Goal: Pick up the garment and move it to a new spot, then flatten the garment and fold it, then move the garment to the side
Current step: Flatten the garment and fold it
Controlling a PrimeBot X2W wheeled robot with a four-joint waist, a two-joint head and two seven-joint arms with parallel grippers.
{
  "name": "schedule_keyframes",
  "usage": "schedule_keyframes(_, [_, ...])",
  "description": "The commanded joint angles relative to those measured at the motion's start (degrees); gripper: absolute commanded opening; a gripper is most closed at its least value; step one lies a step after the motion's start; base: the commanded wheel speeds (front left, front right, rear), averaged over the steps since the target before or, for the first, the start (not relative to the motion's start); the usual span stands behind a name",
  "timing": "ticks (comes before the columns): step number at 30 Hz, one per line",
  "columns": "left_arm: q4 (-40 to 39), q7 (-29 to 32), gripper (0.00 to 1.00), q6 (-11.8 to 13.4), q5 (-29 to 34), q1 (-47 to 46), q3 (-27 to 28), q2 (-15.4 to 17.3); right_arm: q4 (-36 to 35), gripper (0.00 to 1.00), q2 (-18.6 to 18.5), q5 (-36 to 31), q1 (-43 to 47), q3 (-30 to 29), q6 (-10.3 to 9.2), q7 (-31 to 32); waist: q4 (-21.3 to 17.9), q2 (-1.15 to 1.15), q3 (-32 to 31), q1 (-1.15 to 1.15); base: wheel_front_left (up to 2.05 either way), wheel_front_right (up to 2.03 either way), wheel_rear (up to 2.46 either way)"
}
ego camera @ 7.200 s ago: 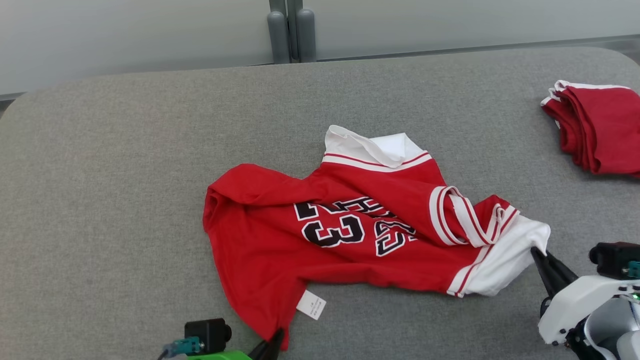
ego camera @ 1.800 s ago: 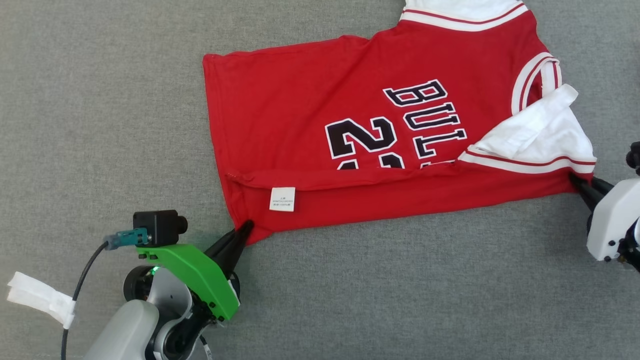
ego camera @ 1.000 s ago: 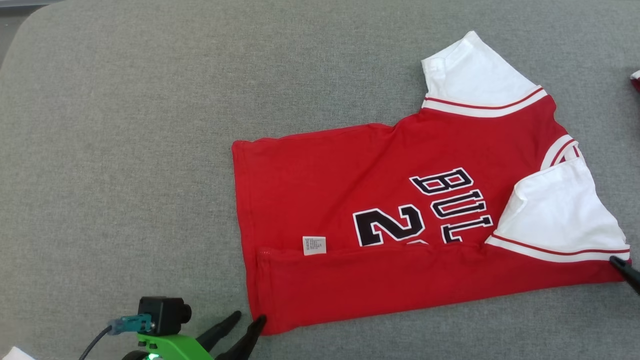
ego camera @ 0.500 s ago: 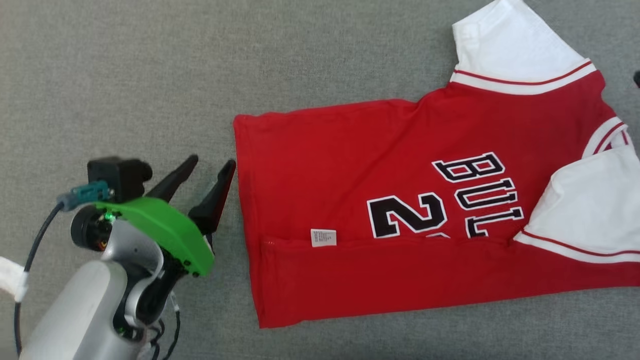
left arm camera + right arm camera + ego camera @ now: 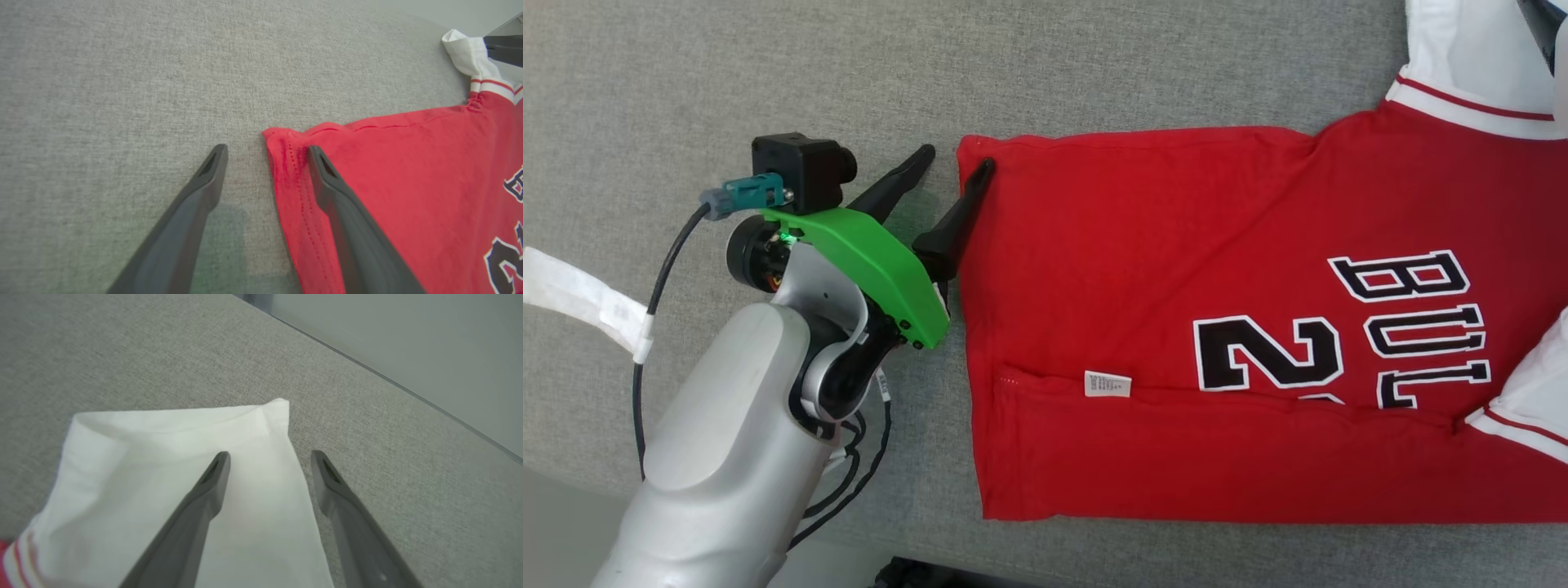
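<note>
Item: red basketball jersey (image 5: pixel 1176 269) with white sleeves, laid flat on the grey fabric-covered surface (image 5: pixel 727 82), hem toward the robot's left and sleeves toward its right.
Lettering: black "BUL" and a "2" outlined in white are seen on the chest; the rest is covered by cloth.
Fold: the near strip of the jersey is turned up over the front, and the lower part of the number is hidden beneath it.
Care label (image 5: pixel 1107 384): a small white tag lying on the red cloth at the fold line.
Left gripper (image 5: pixel 957 158): jaws stand apart and are clamped on nothing. The far hem corner is straddled, one finger over the red cloth and the other over bare grey surface just beside the edge, as is plain in the left wrist view (image 5: pixel 266 149).
Right gripper (image 5: pixel 270 455): jaws stand apart, nothing gripped. One finger is seen over the far white sleeve (image 5: pixel 163 457), the other over grey surface just past the sleeve's edge.
Left arm fittings: a green bracket (image 5: pixel 866 261), a black wrist camera (image 5: pixel 800 167), a dark cable (image 5: pixel 658 286) and a strip of white tape (image 5: pixel 580 298) on the cable.
Obstruction: the left forearm lies beside the hem, apart from the cloth.
Surroundings: a pale wall panel (image 5: pixel 408 335) stands beyond the surface's far edge.
</note>
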Motion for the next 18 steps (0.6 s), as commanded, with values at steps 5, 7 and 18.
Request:
schedule_keyframes(5, [2.29,-0.04,1.0,-1.0,0.15,-2.14,-1.36,-0.99,3.71,1.0,1.1,-0.08,-1.61,2.28,-0.09,-1.14,0.61,0.0,1.05,-0.01,0.0,0.0,0.0])
schedule_keyframes(7, [2.77,0.03,1.0,-1.26,0.43,-2.53,-1.77,-0.9,4.54,1.0,1.47,0.23,-1.83,2.96,-0.07,-1.25,0.31,0.0,1.09,-0.01,0.0,0.0,0.0])
schedule_keyframes(18, [3.52,2.16,0.0,-2.78,-2.5,-2.46,-3.3,-0.51,5.34,0.0,0.69,4.66,-2.33,9.02,-0.06,-3.93,-0.62,0.0,-0.03,-0.01,0.0,0.0,0.0])
